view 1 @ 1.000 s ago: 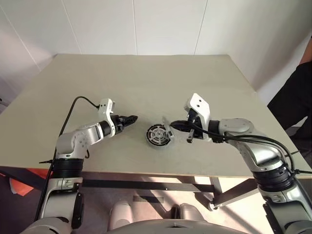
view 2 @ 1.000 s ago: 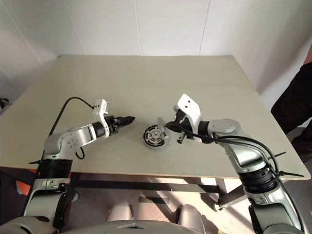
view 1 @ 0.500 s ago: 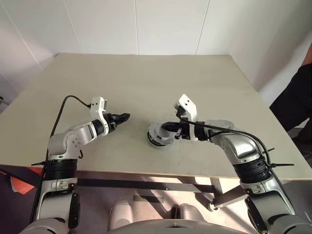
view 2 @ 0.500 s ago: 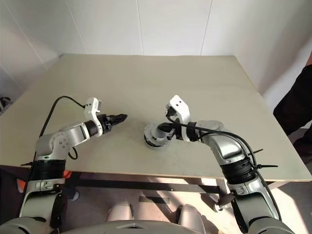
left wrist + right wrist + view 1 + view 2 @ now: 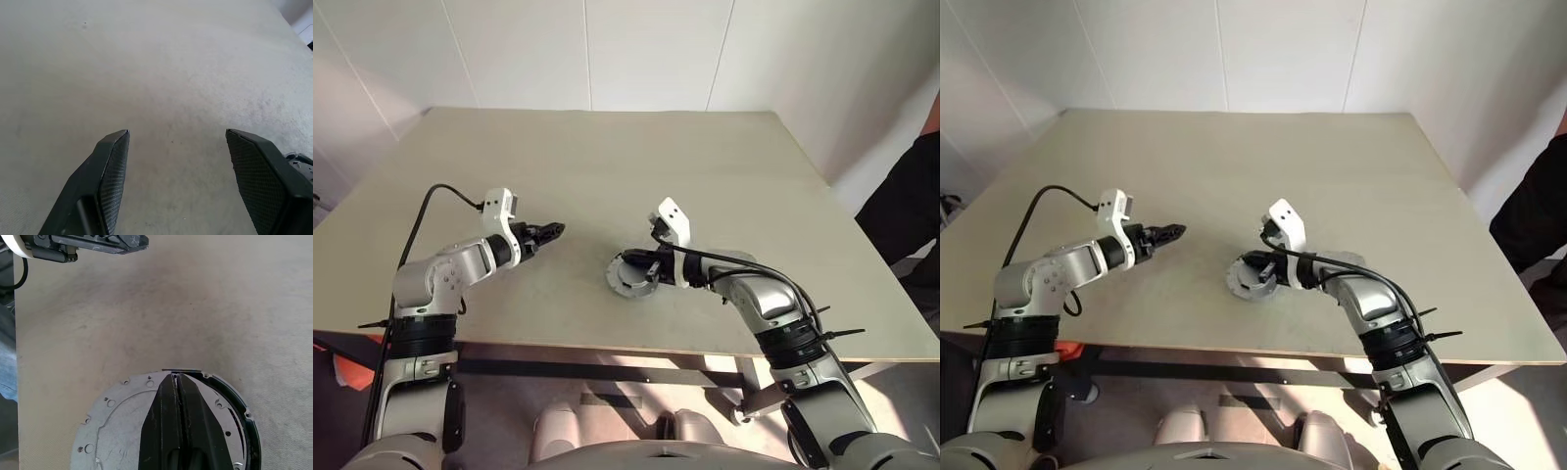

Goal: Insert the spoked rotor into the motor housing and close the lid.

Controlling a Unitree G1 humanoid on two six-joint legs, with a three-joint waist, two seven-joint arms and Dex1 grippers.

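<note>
While my right claw (image 5: 177,382), pinched shut and empty, rests on the lid (image 5: 122,431) directly beneath it, my left claw (image 5: 176,142) hovers partly open, empty, off beside. If I push off-centre, the lid could tilt or skid across the table (image 5: 607,166).

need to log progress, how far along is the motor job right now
Nearly finished. Done: the lid lies flat on top of the motor housing, so no rotor is visible. In hand: the right gripper, fingers shut, rests on the lid, apparently pressing it down. The left gripper is open over bare table. Left: seating the lid fully.
</note>
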